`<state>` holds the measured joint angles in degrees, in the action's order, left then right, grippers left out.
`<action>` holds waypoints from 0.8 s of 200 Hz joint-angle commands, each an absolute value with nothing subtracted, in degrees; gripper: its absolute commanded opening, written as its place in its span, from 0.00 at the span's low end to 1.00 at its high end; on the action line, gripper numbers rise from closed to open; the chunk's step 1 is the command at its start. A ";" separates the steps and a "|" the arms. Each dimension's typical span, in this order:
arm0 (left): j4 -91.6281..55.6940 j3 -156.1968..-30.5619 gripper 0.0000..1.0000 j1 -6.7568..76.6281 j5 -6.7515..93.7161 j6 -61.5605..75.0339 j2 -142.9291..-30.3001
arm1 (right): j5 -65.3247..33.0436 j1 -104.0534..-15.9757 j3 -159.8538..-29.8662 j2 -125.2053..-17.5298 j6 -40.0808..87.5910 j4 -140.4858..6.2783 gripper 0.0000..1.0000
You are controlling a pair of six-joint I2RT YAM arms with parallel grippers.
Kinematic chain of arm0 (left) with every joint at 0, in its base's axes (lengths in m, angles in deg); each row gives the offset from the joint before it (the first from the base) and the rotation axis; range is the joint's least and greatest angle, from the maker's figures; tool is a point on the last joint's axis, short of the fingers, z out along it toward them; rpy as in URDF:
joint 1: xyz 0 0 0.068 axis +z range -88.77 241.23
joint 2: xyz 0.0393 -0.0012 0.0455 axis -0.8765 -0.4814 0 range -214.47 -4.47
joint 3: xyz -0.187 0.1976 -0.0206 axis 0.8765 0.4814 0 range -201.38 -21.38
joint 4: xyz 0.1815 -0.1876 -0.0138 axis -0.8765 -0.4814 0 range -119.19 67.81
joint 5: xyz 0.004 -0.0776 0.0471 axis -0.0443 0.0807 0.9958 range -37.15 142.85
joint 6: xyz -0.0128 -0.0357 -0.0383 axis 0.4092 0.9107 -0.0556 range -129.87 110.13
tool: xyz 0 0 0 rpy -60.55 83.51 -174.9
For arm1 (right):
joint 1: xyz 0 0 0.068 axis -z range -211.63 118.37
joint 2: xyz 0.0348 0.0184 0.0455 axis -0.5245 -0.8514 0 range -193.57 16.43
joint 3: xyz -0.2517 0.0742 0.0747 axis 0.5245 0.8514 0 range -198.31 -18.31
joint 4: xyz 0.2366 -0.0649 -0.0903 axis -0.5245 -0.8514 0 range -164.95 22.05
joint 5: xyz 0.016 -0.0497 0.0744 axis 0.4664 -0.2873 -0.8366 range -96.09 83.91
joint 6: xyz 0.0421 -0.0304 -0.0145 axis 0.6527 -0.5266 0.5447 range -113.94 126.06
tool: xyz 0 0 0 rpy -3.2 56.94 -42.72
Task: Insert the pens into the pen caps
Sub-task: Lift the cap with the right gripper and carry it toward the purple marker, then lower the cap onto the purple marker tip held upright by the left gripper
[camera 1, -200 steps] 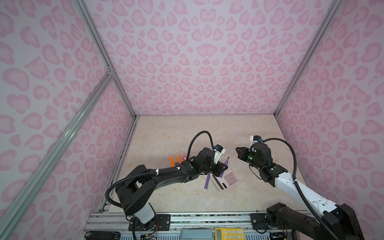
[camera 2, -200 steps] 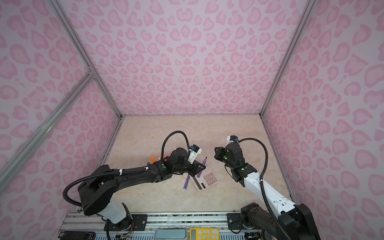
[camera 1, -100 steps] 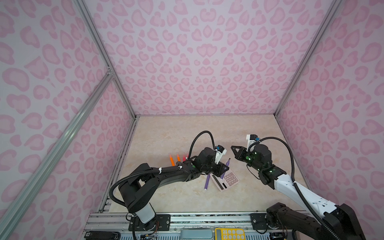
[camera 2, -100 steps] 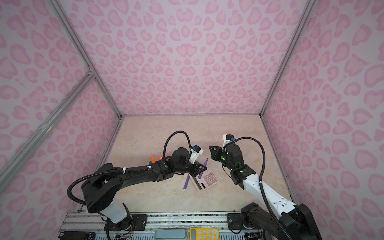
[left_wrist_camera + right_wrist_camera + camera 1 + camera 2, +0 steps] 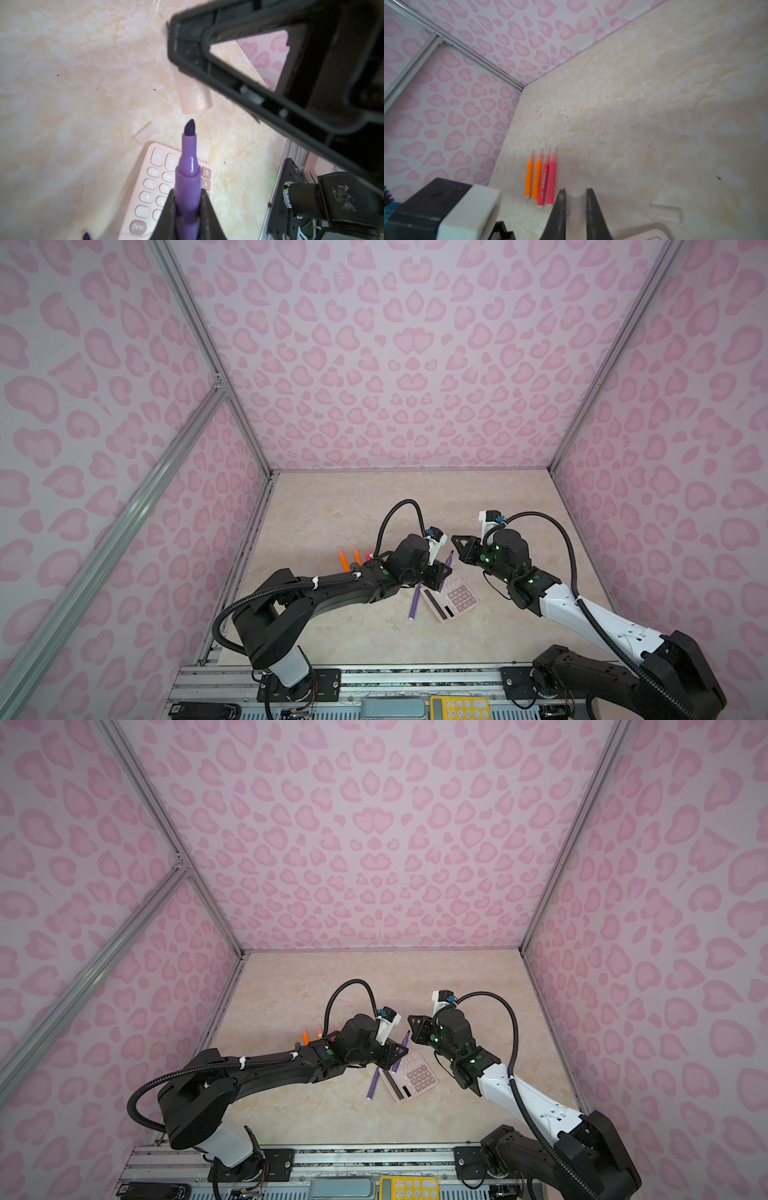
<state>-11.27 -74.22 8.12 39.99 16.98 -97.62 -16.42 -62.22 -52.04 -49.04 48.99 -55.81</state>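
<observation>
Beige marble, and a purple pen (image 5: 188, 166) facing a clear cap (image 5: 194, 97)

The tabletop (image 5: 374, 506) carries a pink calculator (image 5: 455, 599). The left gripper (image 5: 188, 193) is clamped on the purple pen. The right gripper (image 5: 576, 191) pinches the clear cap, tip and mouth near but apart. A second purple pen (image 5: 414, 601) lies just beside the calculator. Two orange pens (image 5: 528, 178) and two pink pens (image 5: 550, 180) lie in a row. A loose cap (image 5: 145, 132) lies near the calculator.

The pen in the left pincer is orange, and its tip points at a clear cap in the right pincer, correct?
Not quite. The pen in the left pincer is purple, not orange; the left wrist view shows it. Its tip does point at the clear cap in the right pincer.
</observation>
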 commanded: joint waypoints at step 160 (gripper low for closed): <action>-9.38 -69.75 0.04 11.43 45.56 19.57 -92.30 | -15.90 -68.31 -52.41 -54.51 49.47 -51.94 0.00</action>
<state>-11.66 -70.44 10.62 42.77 18.40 -93.48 -15.17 -67.75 -52.48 -53.24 49.10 -52.77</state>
